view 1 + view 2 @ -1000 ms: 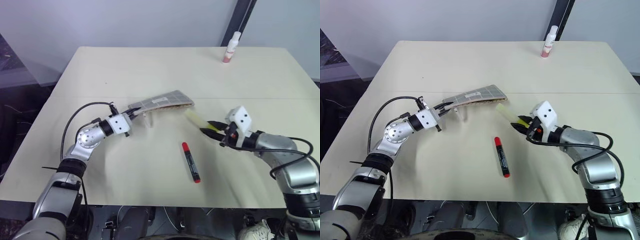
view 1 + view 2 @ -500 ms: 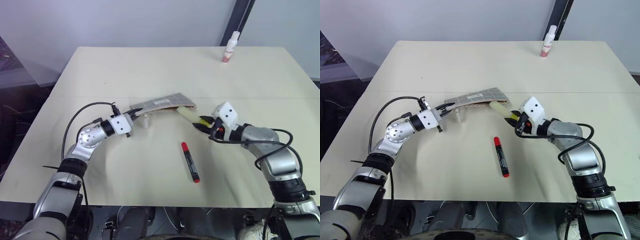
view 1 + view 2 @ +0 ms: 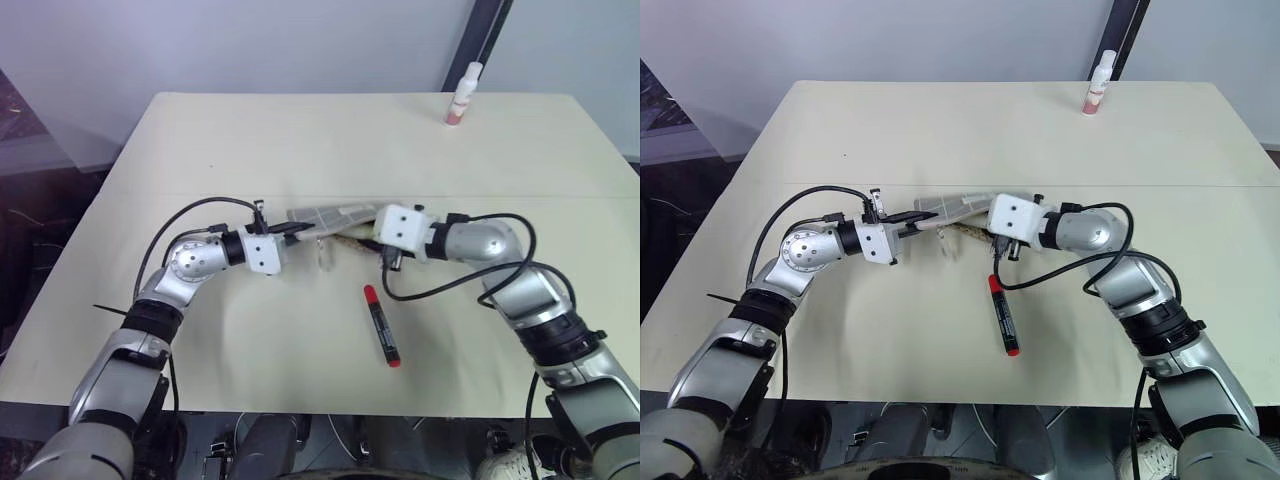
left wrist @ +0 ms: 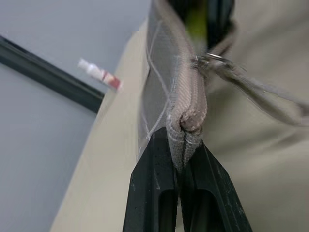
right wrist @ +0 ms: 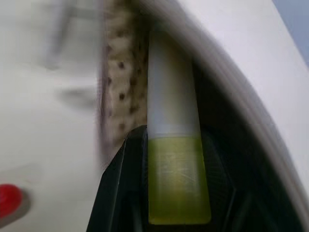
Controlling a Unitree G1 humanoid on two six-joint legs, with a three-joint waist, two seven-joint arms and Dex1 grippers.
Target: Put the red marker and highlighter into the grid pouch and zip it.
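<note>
The grey grid pouch [image 3: 338, 213] lies mid-table, one end raised. My left gripper [image 3: 296, 230] is shut on that end's seam [image 4: 186, 126], beside the zipper's pull ring [image 4: 211, 60]. My right gripper [image 5: 171, 140] is shut on the yellow highlighter [image 5: 174, 159]. The highlighter's pale cap points into the pouch's open mouth, along the dotted lining [image 5: 120, 92]. In the left eye view the right gripper [image 3: 374, 240] is at the pouch's right end, where the highlighter is hidden. The red marker [image 3: 380, 325] lies free on the table nearer me, apart from both grippers.
A white-and-pink bottle [image 3: 462, 95] stands at the table's far right edge. The cream table [image 3: 300, 140] has a seam running across its middle. Cables loop off both forearms over the table.
My right gripper has swung left with the highlighter, from right of the pouch to its open mouth, rolling as it went. My left gripper moved right with the pouch end.
</note>
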